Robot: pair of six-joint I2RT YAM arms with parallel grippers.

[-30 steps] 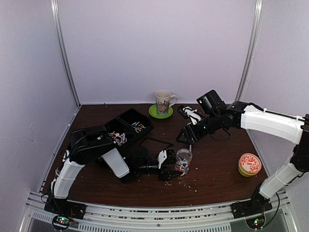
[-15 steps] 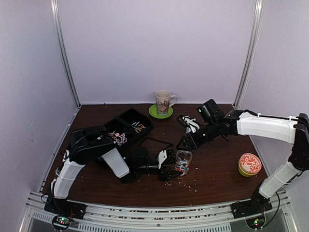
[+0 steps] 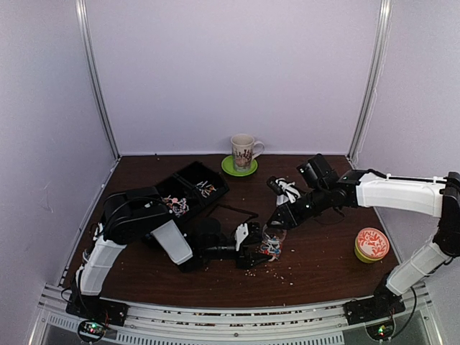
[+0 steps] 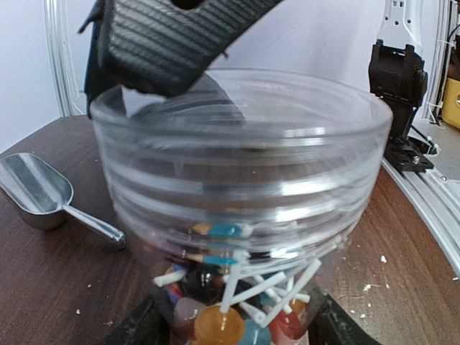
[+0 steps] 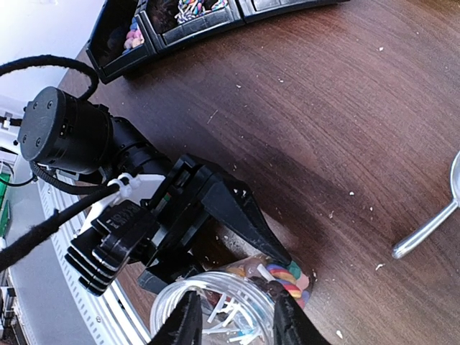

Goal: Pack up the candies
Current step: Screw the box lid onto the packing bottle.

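My left gripper [image 3: 264,249] is shut on a clear plastic jar [image 3: 273,234] that stands on the table; in the left wrist view [image 4: 237,327] the jar [image 4: 237,165] fills the frame. Candies [image 4: 237,302] lie in its bottom: round coloured sweets and thin white sticks. My right gripper [image 3: 277,218] hangs just over the jar mouth. In the right wrist view [image 5: 233,323] its jaws stand apart with nothing seen between them, above the jar [image 5: 215,316] and a rainbow twist candy [image 5: 284,277]. More candies [image 3: 176,205] lie in a black tray [image 3: 215,188].
A metal scoop [image 4: 36,190] lies on the table beside the jar; its handle shows in the right wrist view [image 5: 431,223]. A mug on a green saucer [image 3: 243,151] stands at the back. An orange-patterned tin [image 3: 371,244] sits right. Pale crumbs [image 3: 277,272] lie in front.
My right gripper has come down and a little nearer, from above the scoop area to just over the jar mouth. The left arm and the jar have not moved.
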